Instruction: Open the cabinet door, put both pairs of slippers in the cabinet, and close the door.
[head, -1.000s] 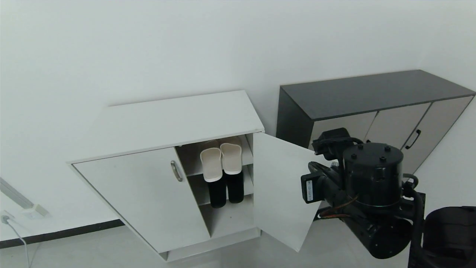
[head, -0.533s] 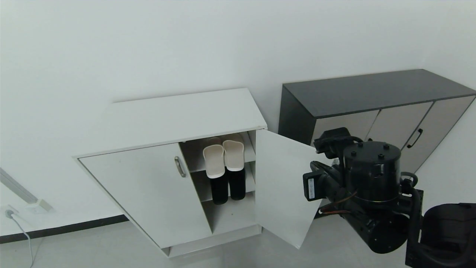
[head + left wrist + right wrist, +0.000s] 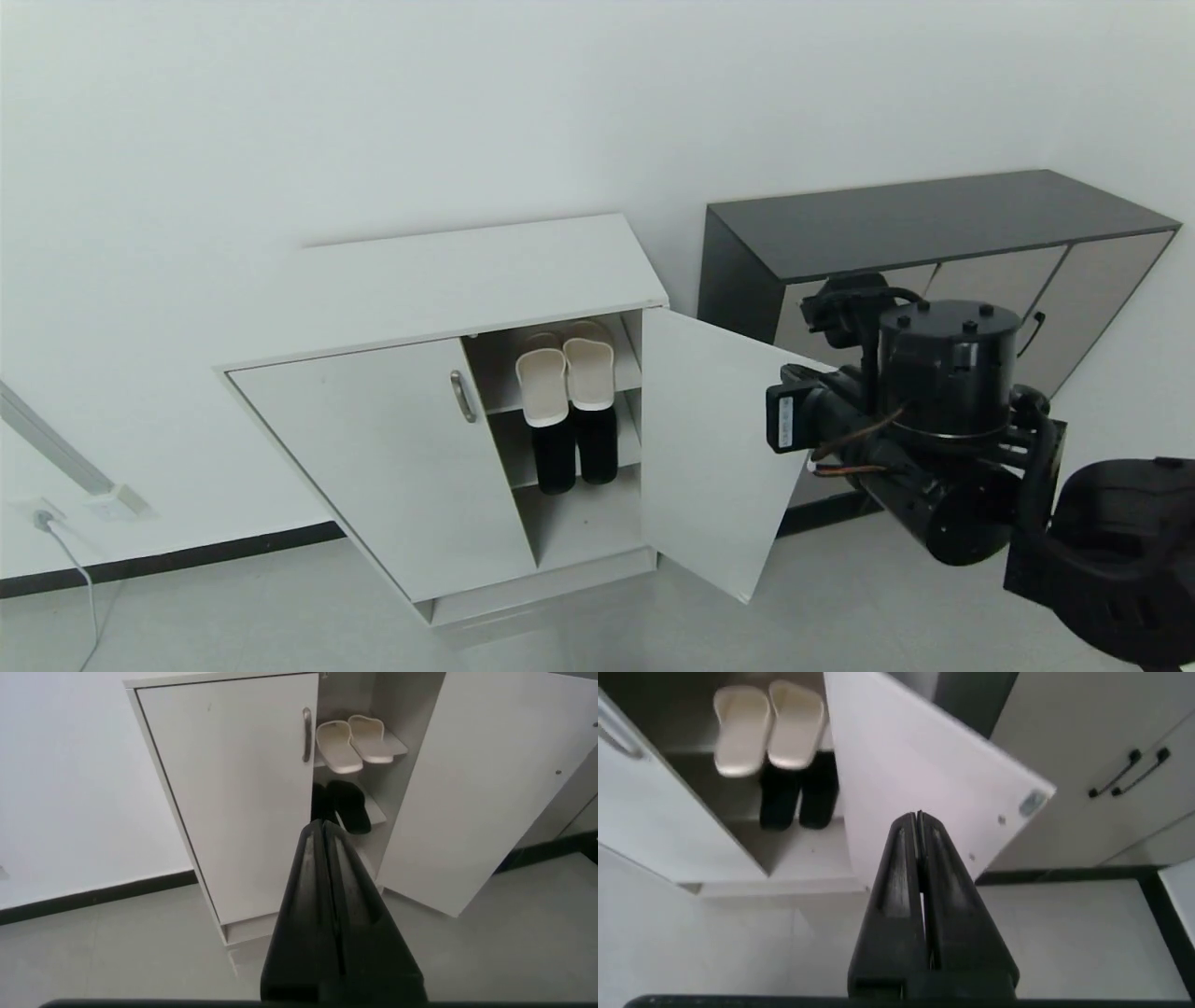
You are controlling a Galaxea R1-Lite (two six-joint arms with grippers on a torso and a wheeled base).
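Slippers are where the task wants them, so what remains for you is the door.

Your left gripper (image 3: 323,827) has its jaws pressed together on nothing. It points at the white cabinet (image 3: 448,271), roughly at the seam beside the closed left door (image 3: 373,467) and its metal handle (image 3: 464,396). It sits well back from both.

Right of that handle the compartment stands open. The beige slippers (image 3: 566,378) lie side by side on the upper shelf, heels toward you. The black slippers (image 3: 577,457) lie the same way on the shelf below, both pairs inside the cabinet.

Right again is the open door (image 3: 709,448). It is hinged on the cabinet's right side and swung out toward you, with its free edge nearest and its long axis upright. The face turned your way shows no handle, so it is probably the inner face.

Your right gripper (image 3: 920,827) is also closed and empty, and it aims at the free edge of that door from the near side. Judged from the head view, the right arm is much the nearer one to the door. Closing the door means sweeping that free edge leftward and away from you. The push has to come from the right of the panel, on the side toward the dark cabinet (image 3: 934,215).
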